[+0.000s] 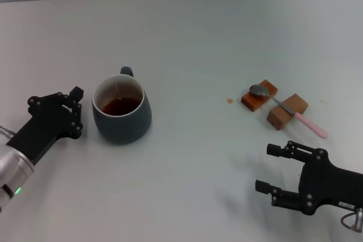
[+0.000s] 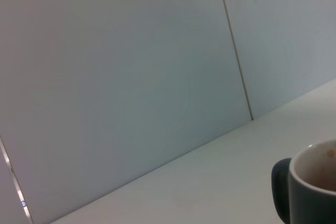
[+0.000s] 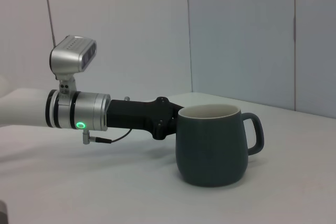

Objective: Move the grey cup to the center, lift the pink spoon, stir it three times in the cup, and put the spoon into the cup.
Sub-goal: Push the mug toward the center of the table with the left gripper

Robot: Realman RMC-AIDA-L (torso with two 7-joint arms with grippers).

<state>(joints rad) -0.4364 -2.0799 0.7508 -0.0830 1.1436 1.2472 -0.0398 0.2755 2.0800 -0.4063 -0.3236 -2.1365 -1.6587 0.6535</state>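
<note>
Grey cup [image 1: 122,111] squat, brown liquid inside, left fingers [image 1: 75,111] state unclear, right fingers [image 1: 278,168] wide

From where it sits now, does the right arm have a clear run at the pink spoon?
Probably yes. The right pincer is open, low over the table, with bare surface between it and the pink spoon, which lies across two wooden blocks. The grey cup stands well off to the left.
</note>
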